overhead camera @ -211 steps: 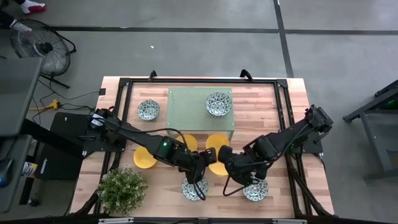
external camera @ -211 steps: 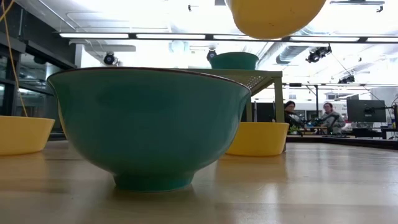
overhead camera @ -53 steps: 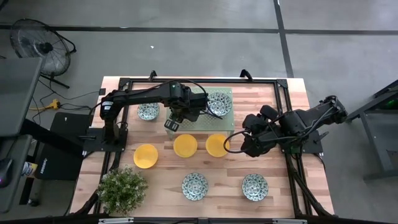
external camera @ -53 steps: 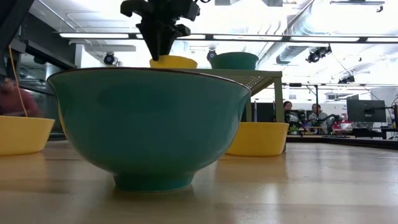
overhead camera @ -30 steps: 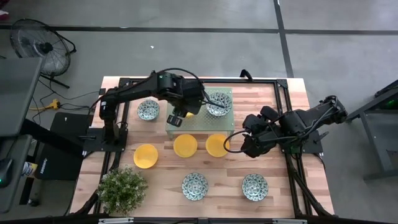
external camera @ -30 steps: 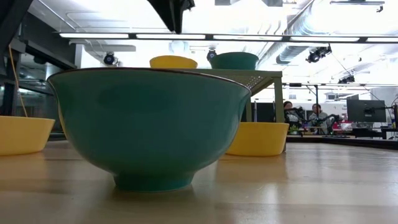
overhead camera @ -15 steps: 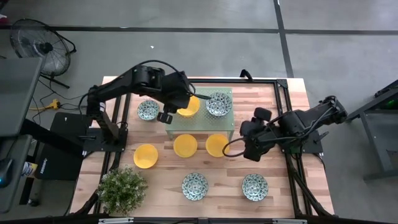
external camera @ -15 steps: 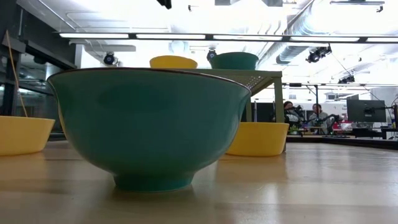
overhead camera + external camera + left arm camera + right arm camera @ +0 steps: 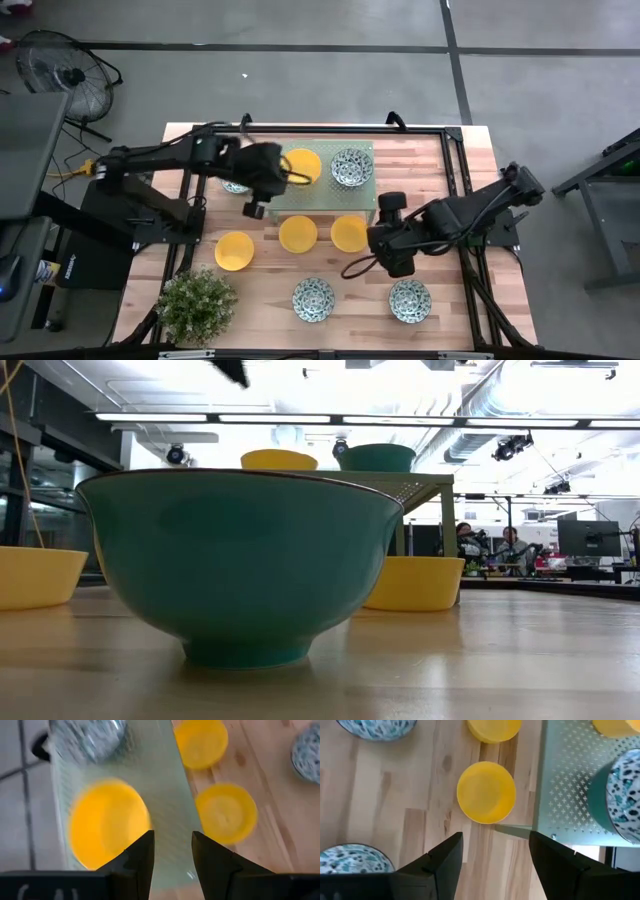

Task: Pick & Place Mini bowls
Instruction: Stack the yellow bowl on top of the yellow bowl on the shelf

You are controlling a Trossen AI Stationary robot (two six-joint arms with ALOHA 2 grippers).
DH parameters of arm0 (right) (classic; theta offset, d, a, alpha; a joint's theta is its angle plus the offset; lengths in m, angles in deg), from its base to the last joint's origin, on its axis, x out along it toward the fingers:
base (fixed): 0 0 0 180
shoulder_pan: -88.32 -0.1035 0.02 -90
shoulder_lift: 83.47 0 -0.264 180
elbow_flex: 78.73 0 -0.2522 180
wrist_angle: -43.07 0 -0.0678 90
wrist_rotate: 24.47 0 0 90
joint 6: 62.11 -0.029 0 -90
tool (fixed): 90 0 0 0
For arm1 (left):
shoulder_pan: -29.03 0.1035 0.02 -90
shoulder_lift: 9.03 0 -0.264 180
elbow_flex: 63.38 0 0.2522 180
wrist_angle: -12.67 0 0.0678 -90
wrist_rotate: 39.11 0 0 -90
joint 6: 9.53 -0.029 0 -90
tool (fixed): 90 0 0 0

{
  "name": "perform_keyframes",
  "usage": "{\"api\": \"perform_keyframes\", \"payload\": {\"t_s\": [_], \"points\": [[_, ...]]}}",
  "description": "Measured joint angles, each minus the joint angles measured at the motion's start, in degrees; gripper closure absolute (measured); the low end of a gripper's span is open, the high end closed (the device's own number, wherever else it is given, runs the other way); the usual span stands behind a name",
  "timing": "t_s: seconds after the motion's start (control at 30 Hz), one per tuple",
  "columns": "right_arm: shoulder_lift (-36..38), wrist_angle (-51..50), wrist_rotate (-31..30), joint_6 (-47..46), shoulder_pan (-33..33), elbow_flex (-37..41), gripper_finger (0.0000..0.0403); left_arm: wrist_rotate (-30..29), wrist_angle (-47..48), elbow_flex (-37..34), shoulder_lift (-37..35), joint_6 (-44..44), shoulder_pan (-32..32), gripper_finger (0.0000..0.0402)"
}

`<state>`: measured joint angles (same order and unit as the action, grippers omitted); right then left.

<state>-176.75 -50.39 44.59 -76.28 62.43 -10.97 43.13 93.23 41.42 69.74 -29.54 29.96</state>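
Trouble likeliest at the right tool (image 9: 492, 864): hangs wide and empty over the bench (image 9: 420, 170), near the closest yellow bowl (image 9: 349, 233), which sits hard by the pale green stand (image 9: 322, 192). Could clip the stand's edge going down, or pinch a slick rim and lose it. Left tool (image 9: 172, 851) parted midway, holding nothing, over the stand. Mini bowls small, round, glossy: plain yellow one (image 9: 302, 165) and patterned one (image 9: 351, 167) up on the stand, the rest on the bench.
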Motion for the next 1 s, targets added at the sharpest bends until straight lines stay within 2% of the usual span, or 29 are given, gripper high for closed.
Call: {"api": "perform_keyframes", "payload": {"t_s": [0.13, 0.3, 0.63, 1.0], "points": [[-2.56, 0.49, 0.05, 0.77, 0.81, 0.00, 0.0187, 0.21, -7.37, -10.48, -7.00, 4.30, 0.02, 0.0275], [-5.70, 1.72, 0.97, 1.38, 2.71, 0.00, 0.0187, 0.21, -13.78, -18.28, -14.75, 6.77, 0.04, 0.0275], [-11.97, 8.18, 6.88, 1.32, 5.36, 0.00, 0.0187, -0.58, -16.19, -24.99, -22.98, 7.85, 0.14, 0.0275], [-18.53, 12.05, 10.26, -0.15, 6.45, 0.41, 0.0187, 1.83, -18.32, -30.29, -26.38, 7.89, 0.15, 0.0275]]}}
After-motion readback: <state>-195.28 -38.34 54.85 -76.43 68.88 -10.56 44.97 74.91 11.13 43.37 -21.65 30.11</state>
